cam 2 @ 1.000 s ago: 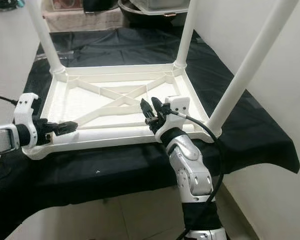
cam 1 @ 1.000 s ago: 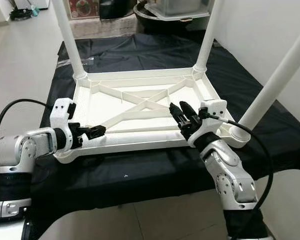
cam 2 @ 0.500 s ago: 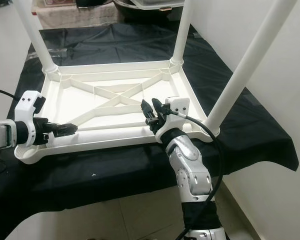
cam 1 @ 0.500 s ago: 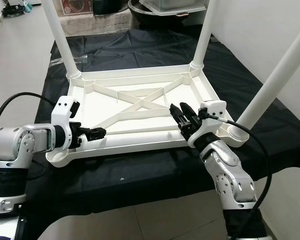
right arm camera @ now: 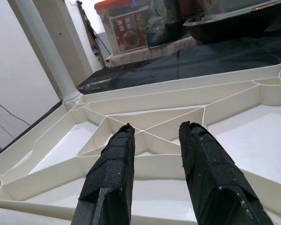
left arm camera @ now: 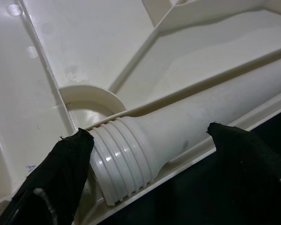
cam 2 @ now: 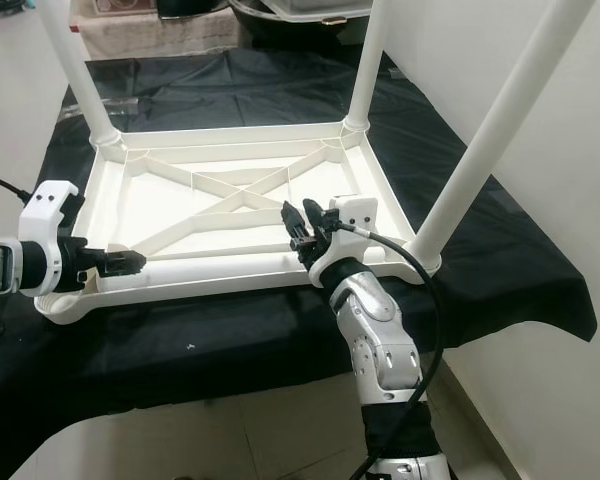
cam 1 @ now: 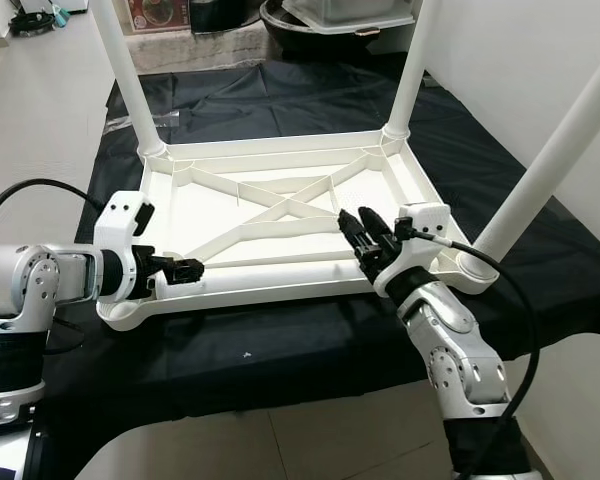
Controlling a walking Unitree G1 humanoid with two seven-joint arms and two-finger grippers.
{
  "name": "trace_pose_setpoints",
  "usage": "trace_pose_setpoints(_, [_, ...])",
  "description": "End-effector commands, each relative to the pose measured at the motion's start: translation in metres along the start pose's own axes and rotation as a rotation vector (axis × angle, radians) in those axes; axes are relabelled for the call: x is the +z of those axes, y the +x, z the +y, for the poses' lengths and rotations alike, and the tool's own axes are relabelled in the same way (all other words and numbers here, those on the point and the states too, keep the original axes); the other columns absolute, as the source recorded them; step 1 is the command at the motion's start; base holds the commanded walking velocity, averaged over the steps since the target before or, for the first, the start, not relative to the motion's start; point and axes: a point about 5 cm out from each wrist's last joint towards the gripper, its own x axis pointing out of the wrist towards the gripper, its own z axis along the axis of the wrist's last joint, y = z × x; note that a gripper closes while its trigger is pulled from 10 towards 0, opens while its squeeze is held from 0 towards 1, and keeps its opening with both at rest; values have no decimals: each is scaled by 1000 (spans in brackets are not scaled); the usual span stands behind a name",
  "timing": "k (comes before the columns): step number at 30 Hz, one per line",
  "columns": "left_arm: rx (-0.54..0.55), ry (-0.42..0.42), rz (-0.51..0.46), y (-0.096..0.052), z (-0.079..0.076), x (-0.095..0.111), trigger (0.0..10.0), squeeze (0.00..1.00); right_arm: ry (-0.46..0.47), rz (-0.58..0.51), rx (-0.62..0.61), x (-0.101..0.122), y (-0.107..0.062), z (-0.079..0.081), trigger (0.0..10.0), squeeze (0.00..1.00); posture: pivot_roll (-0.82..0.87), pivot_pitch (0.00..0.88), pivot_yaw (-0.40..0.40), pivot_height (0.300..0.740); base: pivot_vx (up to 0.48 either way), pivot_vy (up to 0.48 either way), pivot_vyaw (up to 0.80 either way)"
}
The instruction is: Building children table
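Tabletop [cam 1: 280,215] inverted on black cloth [cam 1: 280,350], three legs [cam 1: 405,70] up.

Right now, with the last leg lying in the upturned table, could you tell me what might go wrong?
The loose leg lies between the left gripper's open fingers; closing on its smooth round shaft, it may roll or slip. Its threaded end sits beside the empty corner socket, not aligned, so cross-threading seems possible. The right gripper hovers over the tabletop's ribs and could bump them.

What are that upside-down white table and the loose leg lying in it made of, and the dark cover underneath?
The table looks like moulded plastic, matte off-white, with ribs cast in. The loose leg looks the same, its screw thread moulded on. The cover seems thin black fabric, creased and draping over the edge.
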Motion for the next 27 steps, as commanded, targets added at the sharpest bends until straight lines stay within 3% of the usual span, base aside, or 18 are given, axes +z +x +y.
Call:
trace_pose_setpoints(1, [-3, -28, 50, 5, 0, -13, 10000, 0, 4, -16, 1, 2, 0, 1, 10000, 0, 90, 154, -52, 740, 0, 0, 0])
trace_pose_setpoints(27, [93, -48, 107, 0, 13, -22, 10000, 0, 4, -18, 3, 1, 1, 1, 10000, 0, 98, 145, -58, 740, 0, 0, 0])
